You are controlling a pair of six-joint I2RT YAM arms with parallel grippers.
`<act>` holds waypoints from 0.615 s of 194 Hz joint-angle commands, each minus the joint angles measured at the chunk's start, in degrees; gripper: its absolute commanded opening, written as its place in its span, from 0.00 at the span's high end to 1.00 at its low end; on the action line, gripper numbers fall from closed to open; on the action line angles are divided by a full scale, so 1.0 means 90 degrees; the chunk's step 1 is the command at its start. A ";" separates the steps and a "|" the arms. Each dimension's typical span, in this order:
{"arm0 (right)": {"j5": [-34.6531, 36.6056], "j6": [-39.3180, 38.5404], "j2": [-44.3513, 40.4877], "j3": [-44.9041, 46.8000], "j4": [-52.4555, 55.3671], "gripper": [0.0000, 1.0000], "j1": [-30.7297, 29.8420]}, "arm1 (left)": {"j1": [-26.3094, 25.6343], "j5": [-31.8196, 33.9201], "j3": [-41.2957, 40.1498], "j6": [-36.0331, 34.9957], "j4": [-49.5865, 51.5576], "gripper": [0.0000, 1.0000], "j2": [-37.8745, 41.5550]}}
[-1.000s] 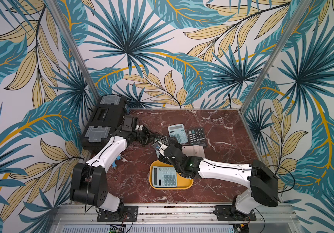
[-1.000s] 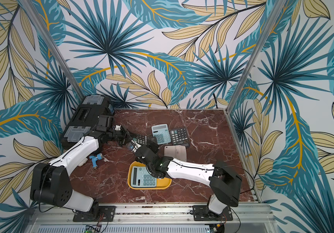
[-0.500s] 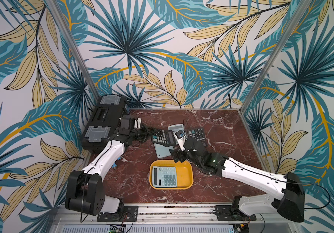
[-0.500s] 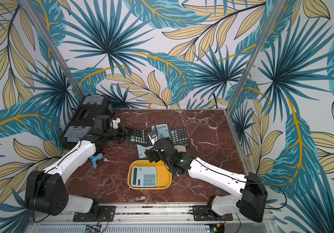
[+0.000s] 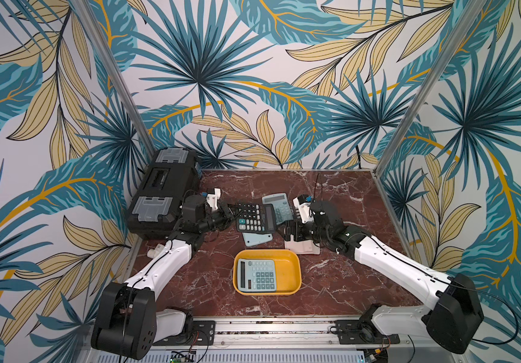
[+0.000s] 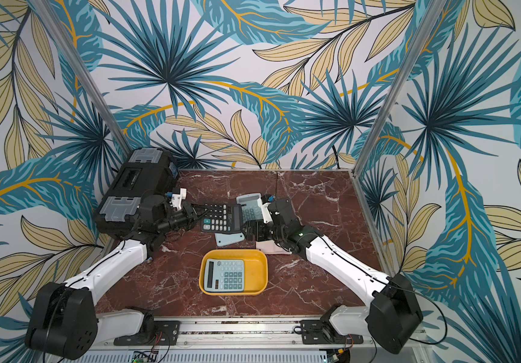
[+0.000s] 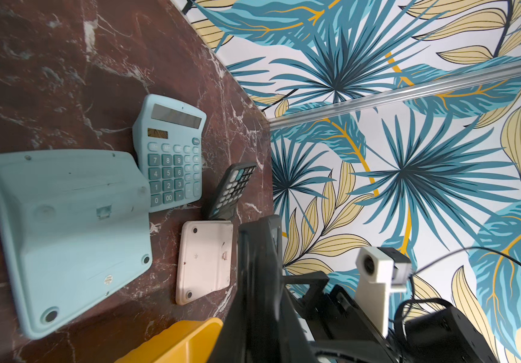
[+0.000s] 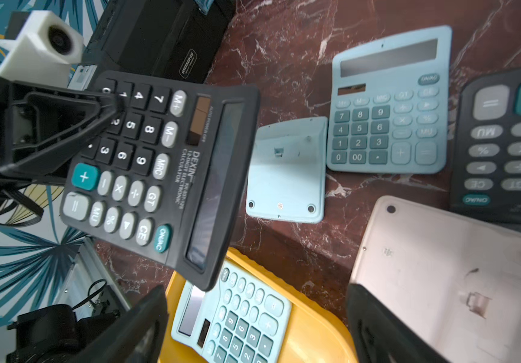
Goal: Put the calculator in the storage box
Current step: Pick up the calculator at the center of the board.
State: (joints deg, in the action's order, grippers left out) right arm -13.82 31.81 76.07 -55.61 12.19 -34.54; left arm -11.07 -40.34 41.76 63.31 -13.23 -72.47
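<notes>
R arm (image 5: pixel 388 267) swung back from over storage box (image 5: pixel 297 274) to behind it since earliest frame. Black calculator (image 5: pixel 254 217) held mid-air off the table (image 5: pixel 341 201), just behind box. L gripper (image 5: pixel 231 213) clamped on its key-side edge, arm stretched low, wrist turned inward, prob presenting for handoff. R gripper (image 5: pixel 288 232) jaws wide, empty, at display end. Box already holds blue calc (image 5: pixel 257 275).

Top views bright, even on my end; soft shadows on marble table (image 5: pixel 347 188). Wrist cams: fisheye bend at edges, near gripper fingers out of focus.
</notes>
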 commanded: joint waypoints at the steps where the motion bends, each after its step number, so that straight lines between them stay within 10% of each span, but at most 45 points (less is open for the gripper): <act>1: -0.1002 0.0683 0.0171 0.0187 -0.0656 0.12 0.0144 | -0.0039 -0.0252 -0.0284 0.0128 -0.0813 0.97 0.0242; 119: -0.2321 0.1695 0.0590 0.0349 -0.2130 0.56 0.0578 | -0.0263 -0.0274 -0.0975 0.0444 -0.1621 0.96 0.0669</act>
State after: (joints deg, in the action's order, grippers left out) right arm -31.81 45.30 80.66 -53.89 -3.42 -29.56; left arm -13.08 -42.06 34.20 66.54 -23.38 -67.55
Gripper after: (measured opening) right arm 0.481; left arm 0.155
